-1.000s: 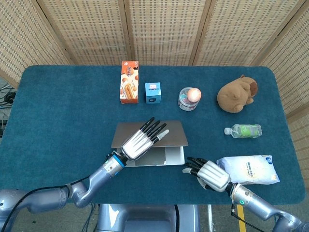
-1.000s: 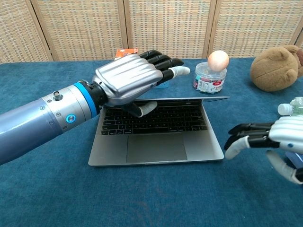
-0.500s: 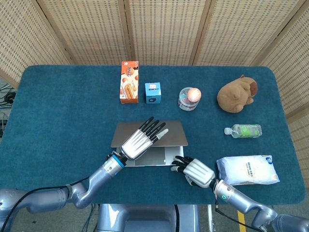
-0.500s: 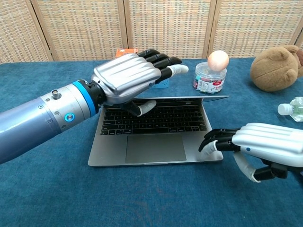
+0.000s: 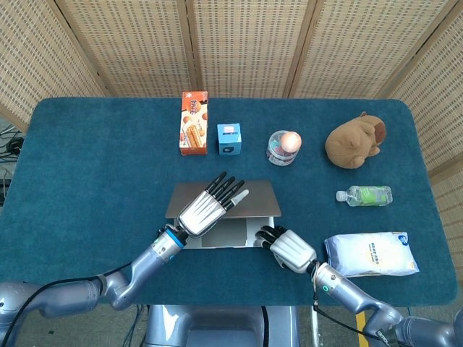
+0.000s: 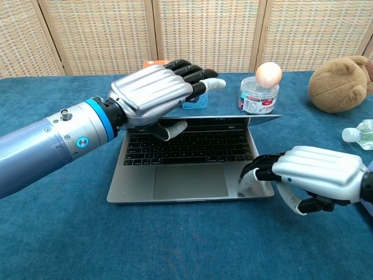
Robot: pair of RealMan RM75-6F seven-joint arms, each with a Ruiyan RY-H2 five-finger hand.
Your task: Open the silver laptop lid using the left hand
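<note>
With the lid up only partway, at 12 o'clock of the keys, looks about half done. Left hand on the lid edge, thumb under, fingers together on top; right hand pressing the base's 5 o'clock corner, fingers bent. More lifting needed.

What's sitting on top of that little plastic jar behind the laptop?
A pale peach ball or egg rests on the jar. What the jar holds inside cannot be made out.
</note>
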